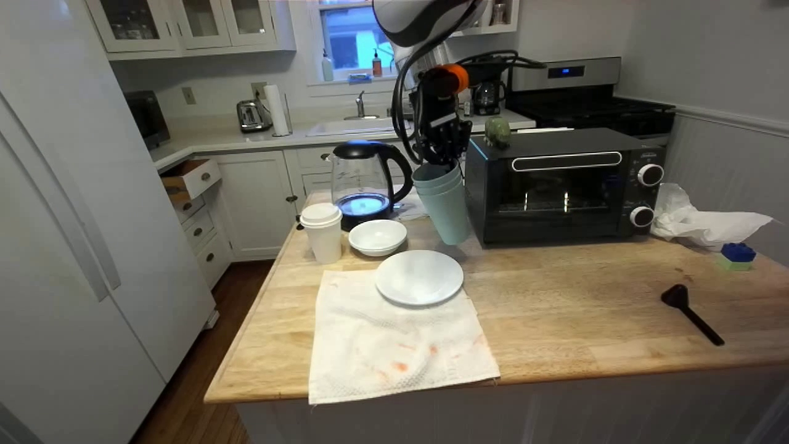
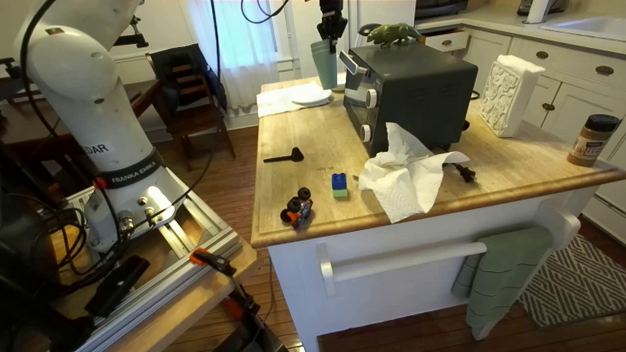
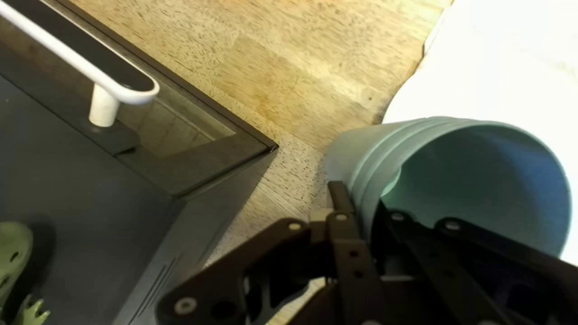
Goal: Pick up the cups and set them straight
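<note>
Wooden countertop (image 1: 573, 290) below, gripper (image 3: 360, 202) pinches nested cups (image 1: 445, 203).

wall (image 1: 703, 55): pale grey | floor (image 2: 239, 190): wood | cabinets (image 1: 256, 203): white | chair (image 2: 195, 120): wooden | curtain (image 2: 232, 63): sheer, bright

In the exterior views, light comes cool and blue through the window (image 1: 352, 42) and bleaches the curtain (image 2: 234, 49) almost white, with a hard glare on the robot base (image 2: 160, 198). Shadows fall soft in all 3 views, and the kettle (image 1: 363, 198) glows blue at its bottom. In the wrist view the plate (image 3: 451, 95) washes out to flat white, while the gripper (image 3: 362, 212) is dark and slightly blurred.
</note>
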